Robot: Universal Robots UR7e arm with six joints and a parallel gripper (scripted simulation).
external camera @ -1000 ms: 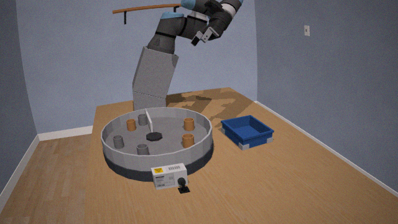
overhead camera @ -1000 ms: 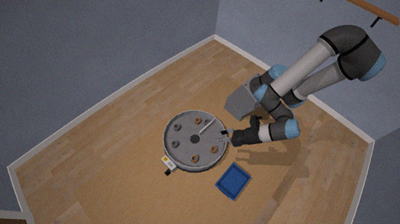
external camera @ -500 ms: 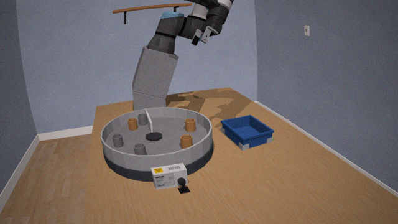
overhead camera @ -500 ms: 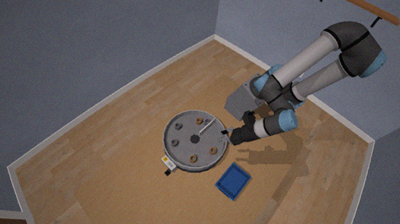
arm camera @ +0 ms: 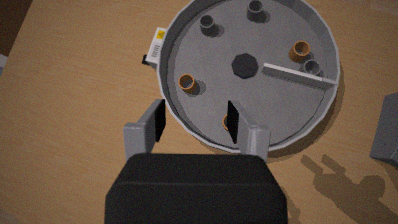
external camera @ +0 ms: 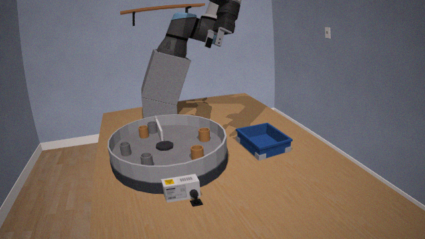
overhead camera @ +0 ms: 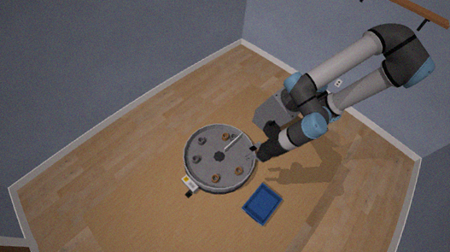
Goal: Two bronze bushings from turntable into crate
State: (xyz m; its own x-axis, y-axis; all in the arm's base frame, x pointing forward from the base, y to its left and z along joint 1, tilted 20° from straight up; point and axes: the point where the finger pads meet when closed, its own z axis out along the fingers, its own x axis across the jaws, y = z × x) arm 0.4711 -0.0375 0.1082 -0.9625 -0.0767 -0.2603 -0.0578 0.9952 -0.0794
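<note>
My gripper is open and empty, high above the turntable's near-robot edge. The round grey turntable carries three bronze bushings. One bronze bushing is on the crate side, mostly hidden behind a finger in the wrist view. A second bronze bushing is near the rim. A third bronze bushing stands close to a grey bushing. The blue crate is empty.
Two more grey bushings stand at the far side, one grey bushing and another grey bushing. A pale divider bar crosses the turntable. A white box sits outside the rim.
</note>
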